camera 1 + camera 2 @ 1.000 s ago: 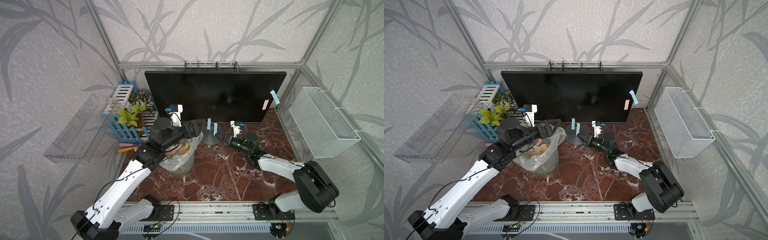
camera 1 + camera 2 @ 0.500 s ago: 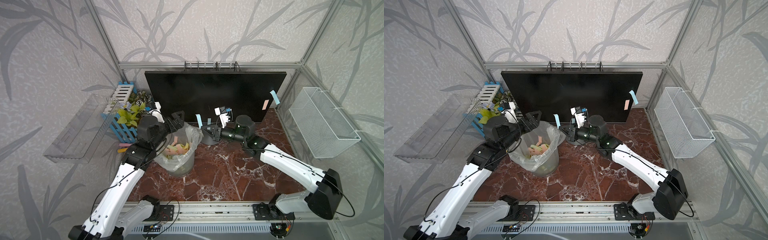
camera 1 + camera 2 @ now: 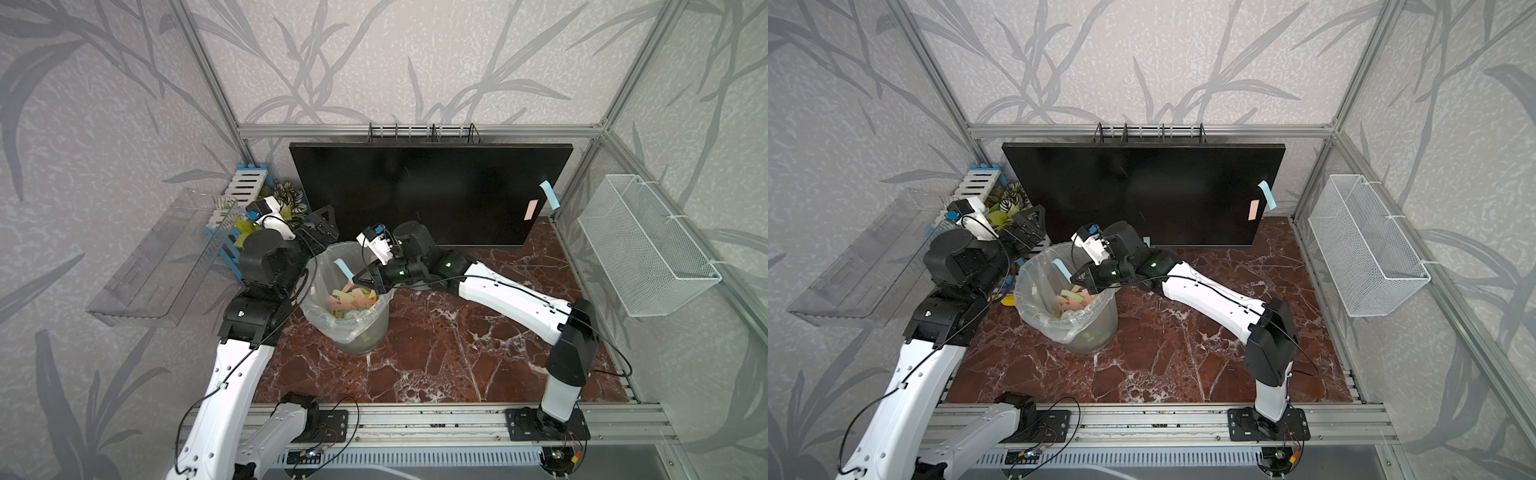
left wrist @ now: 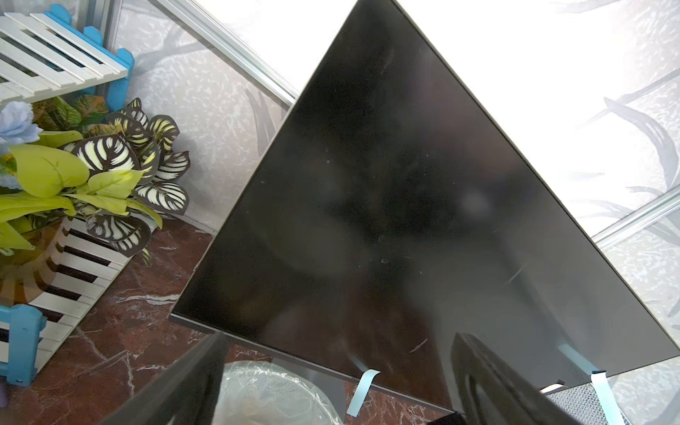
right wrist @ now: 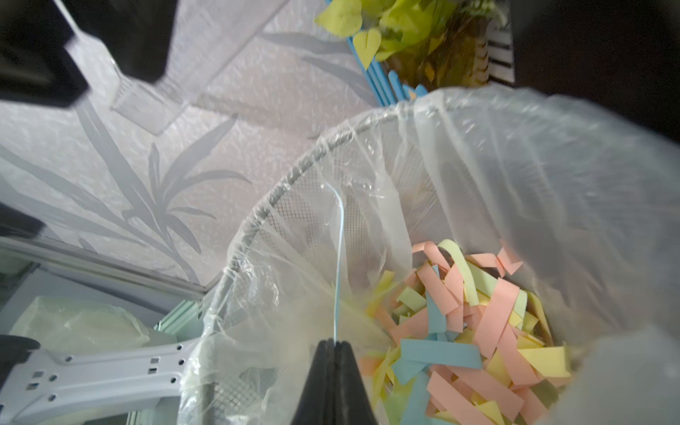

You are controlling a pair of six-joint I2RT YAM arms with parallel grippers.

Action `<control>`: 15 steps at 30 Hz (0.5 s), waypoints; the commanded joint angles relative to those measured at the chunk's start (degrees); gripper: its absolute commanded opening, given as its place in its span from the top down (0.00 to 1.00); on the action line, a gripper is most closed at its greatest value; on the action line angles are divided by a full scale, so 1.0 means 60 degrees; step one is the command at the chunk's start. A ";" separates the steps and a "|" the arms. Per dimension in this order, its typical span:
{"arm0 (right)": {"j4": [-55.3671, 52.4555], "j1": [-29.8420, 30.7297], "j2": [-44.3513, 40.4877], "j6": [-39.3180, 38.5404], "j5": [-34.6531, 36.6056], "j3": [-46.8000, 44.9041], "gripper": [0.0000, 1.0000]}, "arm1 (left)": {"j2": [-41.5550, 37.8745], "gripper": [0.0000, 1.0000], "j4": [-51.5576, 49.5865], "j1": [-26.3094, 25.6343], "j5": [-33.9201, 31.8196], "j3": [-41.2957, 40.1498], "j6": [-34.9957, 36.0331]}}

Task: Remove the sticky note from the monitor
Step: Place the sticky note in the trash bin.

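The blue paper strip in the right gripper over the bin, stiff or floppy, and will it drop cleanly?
Probably floppy: the blue strip curls at its free end beyond the right gripper. Likely light, a thin line edge-on, so it may flutter. Being sticky, it might cling to the jaws.

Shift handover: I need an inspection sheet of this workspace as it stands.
Surface: marble-patterned tabletop, no spills seen.
Job's things: monitor upright; pink note and blue note at its right edge, another blue note at its bottom edge.
Clutter: lined bin of paper strips; plant in slatted crate.
Grippers: left pincer open near the monitor's lower corner; right pincer shut on a blue sticky note above the bin.
Cables: black cable along the right arm; loose wires on front rail.
Surroundings: clear tray and wire basket on side walls.
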 commanded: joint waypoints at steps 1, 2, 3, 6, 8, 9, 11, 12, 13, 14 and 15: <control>-0.1165 0.0186 0.0272 -0.0564 0.0027 0.0687 0.78 | -0.0130 0.00 0.0052 0.0065 0.0154 0.0194 -0.0099; -0.1169 0.0201 0.0318 -0.0559 0.0053 0.0786 0.68 | -0.0131 0.00 0.0074 0.0068 0.0190 0.0179 -0.0122; -0.1162 0.0223 0.0342 -0.0558 0.0091 0.0868 0.59 | -0.0126 0.00 0.0080 0.0067 0.0221 0.0181 -0.0130; -0.1188 0.0228 0.0353 -0.0607 0.0182 0.1040 0.45 | -0.0116 0.00 0.0102 0.0069 0.0268 0.0170 -0.0153; -0.1158 0.0225 0.0335 -0.0626 0.0232 0.1098 0.39 | -0.0101 0.00 0.0120 0.0067 0.0305 0.0146 -0.0179; -0.1148 0.0228 0.0335 -0.0636 0.0256 0.1128 0.38 | -0.0084 0.00 0.0141 0.0067 0.0337 0.0142 -0.0179; -0.1124 0.0221 0.0289 -0.0638 0.0296 0.1145 0.36 | -0.0043 0.00 0.0157 0.0067 0.0404 0.0135 -0.0188; -0.1100 0.0224 0.0277 -0.0669 0.0337 0.1158 0.36 | -0.0029 0.00 0.0151 0.0067 0.0432 0.0139 -0.0177; -0.1069 0.0228 0.0231 -0.0689 0.0379 0.1141 0.36 | -0.0027 0.00 0.0158 0.0067 0.0458 0.0143 -0.0175; -0.1034 0.0221 0.0153 -0.0701 0.0446 0.1097 0.35 | -0.0018 0.00 0.0151 0.0067 0.0485 0.0141 -0.0175; -0.1017 0.0205 0.0089 -0.0715 0.0488 0.1081 0.35 | -0.0018 0.00 0.0158 0.0067 0.0506 0.0141 -0.0164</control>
